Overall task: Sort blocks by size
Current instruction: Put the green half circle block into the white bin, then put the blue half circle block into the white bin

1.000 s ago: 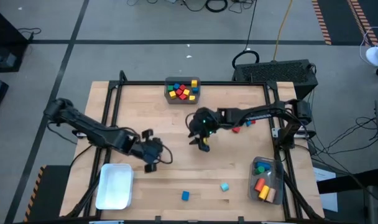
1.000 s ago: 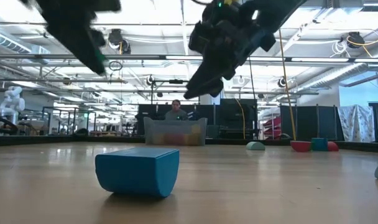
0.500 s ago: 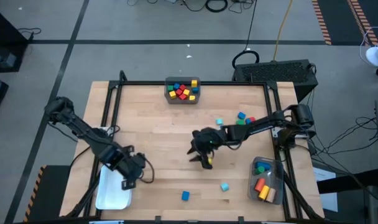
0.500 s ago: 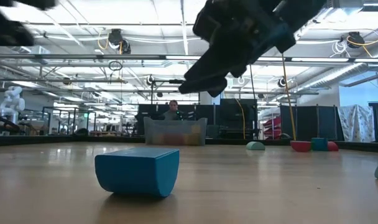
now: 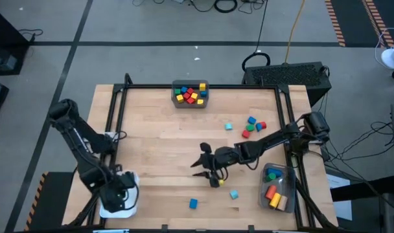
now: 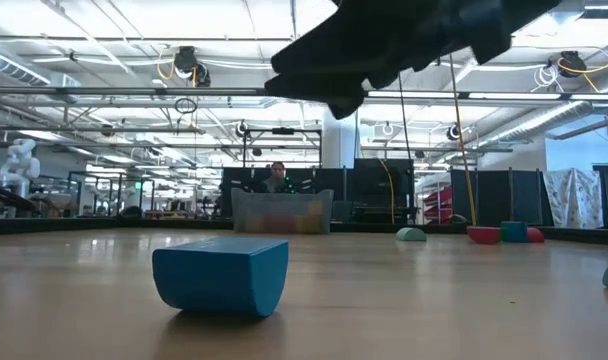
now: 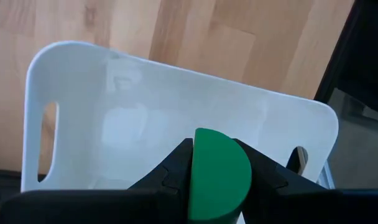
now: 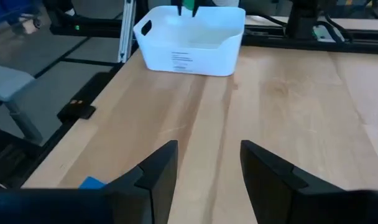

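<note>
White bin (image 5: 119, 194) at the table's (image 5: 164, 149) near left corner; grey bin (image 5: 190, 94) at the far edge; clear bin (image 5: 278, 188) near right; a person (image 6: 276, 176) seated beyond.

The desk (image 5: 164, 145) is a pale wooden top inside a black frame. At its far edge stands a grey bin (image 5: 190, 94) of blocks, at the near left corner a white bin (image 5: 120, 194), and at the near right a clear bin (image 5: 277, 188). Loose on the wood lie a blue block (image 5: 193, 204) and a cyan block (image 5: 234, 194) near the front edge, and a small cluster of blocks (image 5: 252, 125) right of the middle.
</note>
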`<state>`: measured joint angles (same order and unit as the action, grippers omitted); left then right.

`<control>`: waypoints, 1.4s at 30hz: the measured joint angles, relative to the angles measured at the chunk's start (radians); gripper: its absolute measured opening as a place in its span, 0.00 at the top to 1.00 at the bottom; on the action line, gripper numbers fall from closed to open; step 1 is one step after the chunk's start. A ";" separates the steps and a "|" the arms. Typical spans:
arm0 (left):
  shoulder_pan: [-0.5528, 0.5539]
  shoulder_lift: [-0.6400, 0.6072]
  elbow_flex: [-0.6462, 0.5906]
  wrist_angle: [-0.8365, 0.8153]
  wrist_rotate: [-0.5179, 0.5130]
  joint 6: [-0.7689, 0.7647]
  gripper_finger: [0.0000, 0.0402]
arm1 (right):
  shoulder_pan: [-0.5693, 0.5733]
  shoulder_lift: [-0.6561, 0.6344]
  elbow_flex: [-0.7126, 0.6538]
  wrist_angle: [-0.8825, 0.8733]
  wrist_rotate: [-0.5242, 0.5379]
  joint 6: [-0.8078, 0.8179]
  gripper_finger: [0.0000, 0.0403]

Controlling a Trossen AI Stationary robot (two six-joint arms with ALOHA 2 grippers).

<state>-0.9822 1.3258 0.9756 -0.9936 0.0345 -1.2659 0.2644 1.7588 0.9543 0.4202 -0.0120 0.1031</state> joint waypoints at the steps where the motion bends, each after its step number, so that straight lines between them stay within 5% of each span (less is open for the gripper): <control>1: -0.015 0.000 0.000 -0.001 -0.016 -0.016 0.76 | 0.009 0.000 0.000 -0.001 0.018 -0.003 0.60; 7: -0.071 0.029 -0.004 0.001 -0.101 -0.091 0.76 | 0.057 0.004 0.000 0.016 0.076 0.039 0.60; 21: -0.119 0.181 -0.048 0.019 -0.054 -0.193 0.76 | 0.160 0.187 0.163 0.038 0.146 0.076 0.51; 34: -0.120 0.221 -0.047 0.027 -0.055 -0.186 0.50 | 0.185 0.307 0.293 -0.170 0.215 0.095 0.40; 42: -0.119 0.220 -0.011 0.031 -0.018 -0.163 0.48 | 0.209 0.323 0.293 -0.203 0.152 0.130 0.33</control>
<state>-1.1015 1.5463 0.9645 -0.9630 0.0170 -1.4291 0.4733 2.0815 1.2469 0.2167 0.1400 0.2332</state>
